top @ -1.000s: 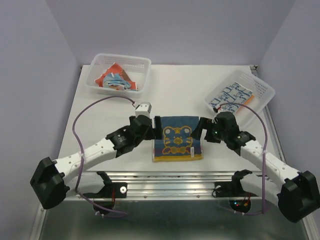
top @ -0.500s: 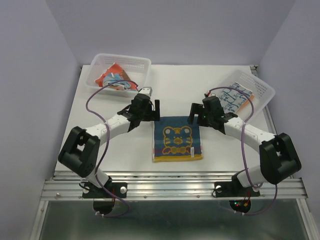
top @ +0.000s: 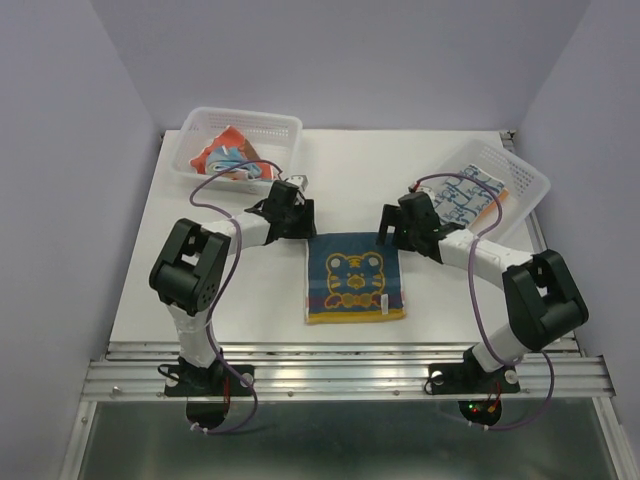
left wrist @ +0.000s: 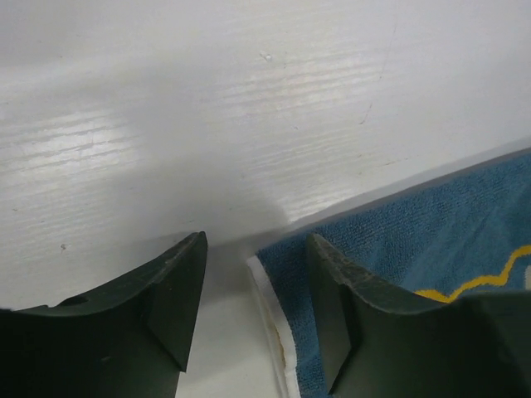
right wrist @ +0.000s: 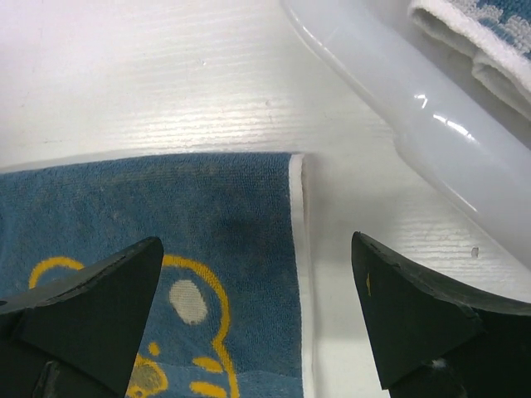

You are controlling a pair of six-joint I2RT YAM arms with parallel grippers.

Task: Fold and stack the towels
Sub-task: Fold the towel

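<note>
From above: shows the navy bear towel [top: 355,285] spread flat on the white table [top: 350,165], near the middle, between the two arms. Puts the left gripper [top: 302,228] at the towel's far left corner and the right gripper [top: 388,232] at its far right corner, both low over the cloth. Shows a heap of crumpled towels [top: 228,155], orange and light blue among them, in the left basket [top: 290,150] at the far left, and a folded white towel [top: 462,195] with blue print in the right basket [top: 525,178] at the far right. From the left wrist: finds the fingers [left wrist: 162,303] moderately apart, with bare table and the towel's white-hemmed corner lying in the gap; places the right-hand finger over the blue pile, but cannot tell whether touching; sees nothing pinched. From the right wrist: finds the fingers [right wrist: 87,319] spread wide, straddling the towel's other far corner, left finger above the bear print, right finger above bare table, gripping nothing; catches the right basket's translucent wall and the folded white towel's edge at upper right.
</note>
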